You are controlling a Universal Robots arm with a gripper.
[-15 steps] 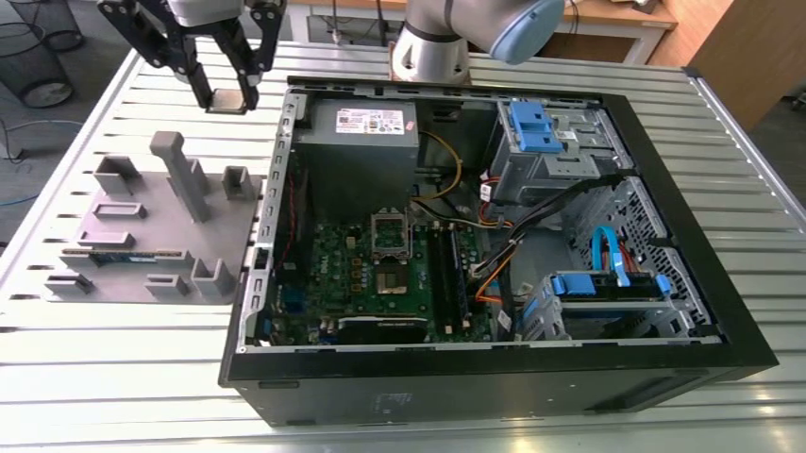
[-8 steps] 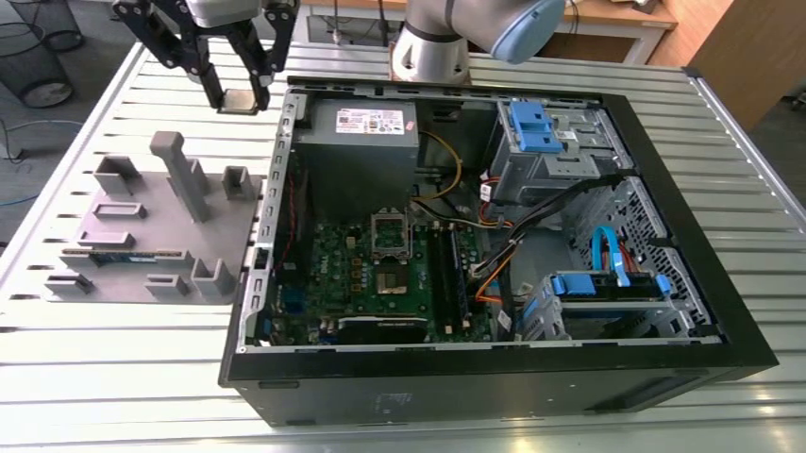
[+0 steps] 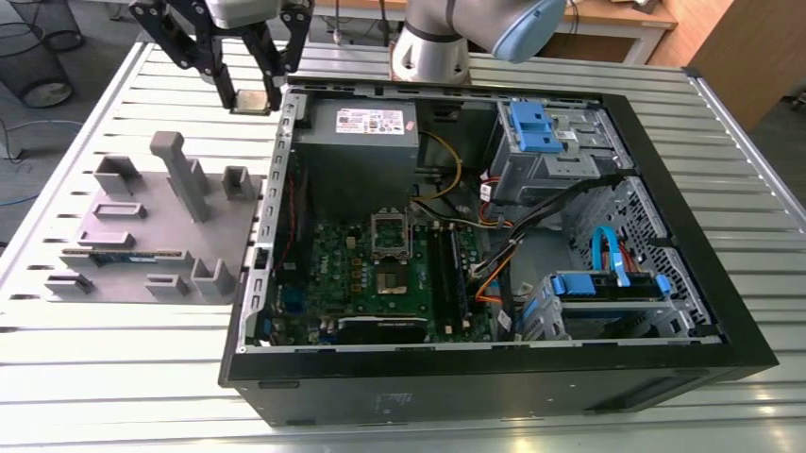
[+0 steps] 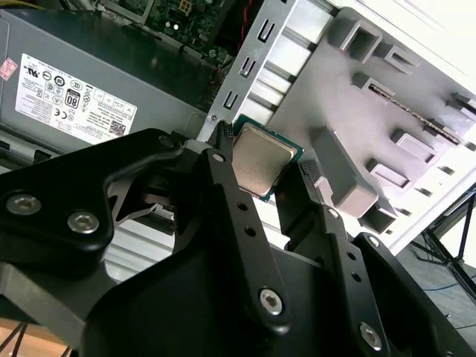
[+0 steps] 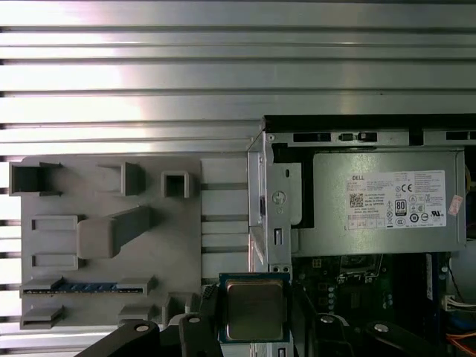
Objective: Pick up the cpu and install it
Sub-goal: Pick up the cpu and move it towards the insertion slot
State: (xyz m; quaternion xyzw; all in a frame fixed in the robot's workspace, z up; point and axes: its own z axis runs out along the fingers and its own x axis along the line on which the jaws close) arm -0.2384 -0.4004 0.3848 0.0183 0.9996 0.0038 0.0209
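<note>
Silver-topped cpu sits pinched between the two black fingers of the gripper - so the hand is narrow and clamped on the chip's edges, with the chip held flat. It hangs in the air about at the side wall of the open computer case, between the grey tray and the power supply.

The chip edges under the fingers are hidden. The gripper body runs out of frame in both wrist views. In the exterior view the chip is tiny and hard to make out, and the arm is cropped at the top. The socket on the green board is just a dark square - can't tell if it's open.

A thin memory stick lies in a tray slot. Everything sits on a table of ribbed metal slats. Behind it are wire baskets on a grey floor and a wooden desk.
</note>
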